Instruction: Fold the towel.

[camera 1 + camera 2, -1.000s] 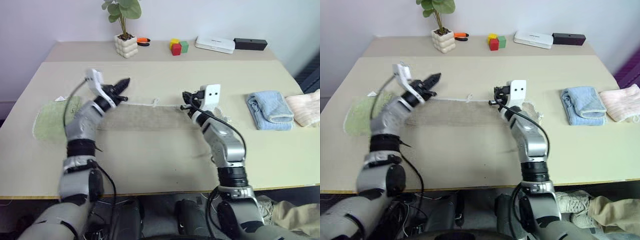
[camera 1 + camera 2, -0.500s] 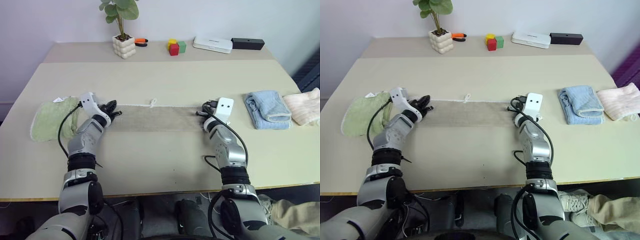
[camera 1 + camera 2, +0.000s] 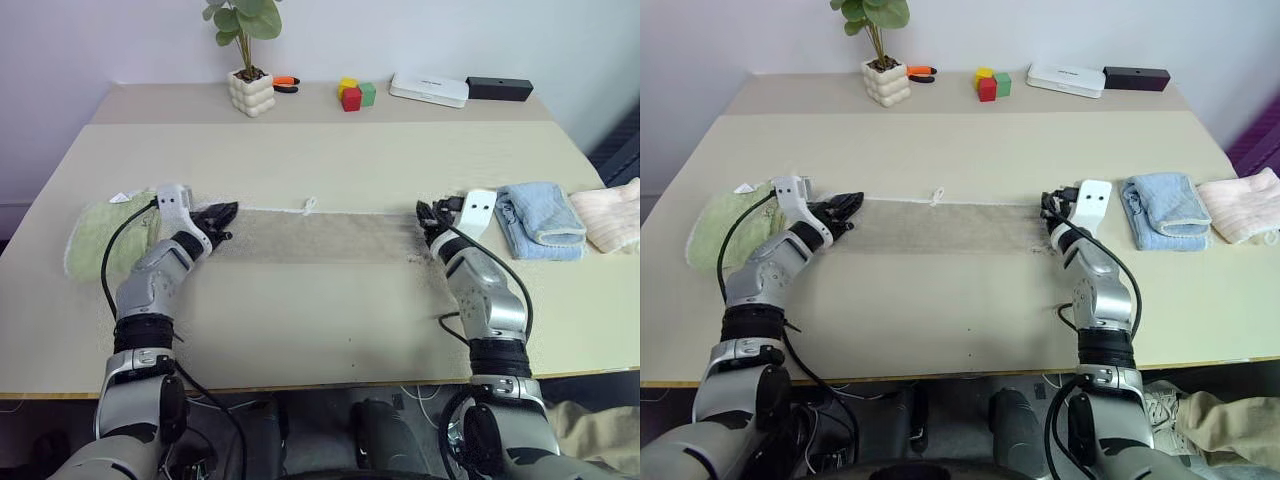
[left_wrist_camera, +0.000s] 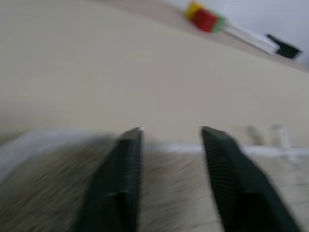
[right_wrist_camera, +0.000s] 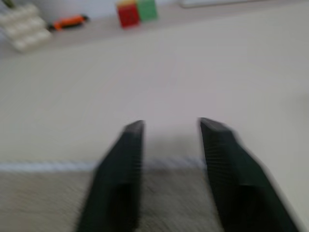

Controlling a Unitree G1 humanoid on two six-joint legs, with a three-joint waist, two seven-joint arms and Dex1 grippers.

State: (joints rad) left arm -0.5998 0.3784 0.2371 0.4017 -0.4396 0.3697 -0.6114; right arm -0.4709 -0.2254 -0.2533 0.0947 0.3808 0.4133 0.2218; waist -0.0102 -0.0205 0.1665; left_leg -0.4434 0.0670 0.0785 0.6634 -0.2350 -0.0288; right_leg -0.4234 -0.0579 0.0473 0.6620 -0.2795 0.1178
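Towel (image 3: 320,235): folded into long narrow strip, flat across middle of bench (image 3: 330,320). Left claw (image 3: 222,220) at strip's left end, fingers (image 4: 118,183) parted, nothing held. Right claw (image 3: 430,222) at right end, fingers (image 5: 120,179) likewise parted over white corded edge. Green towel (image 3: 100,235) just beside left end; light blue towel (image 3: 540,220) just beside right claw.

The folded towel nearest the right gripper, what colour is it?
Light blue. The folded towel shows best in the right eye view.
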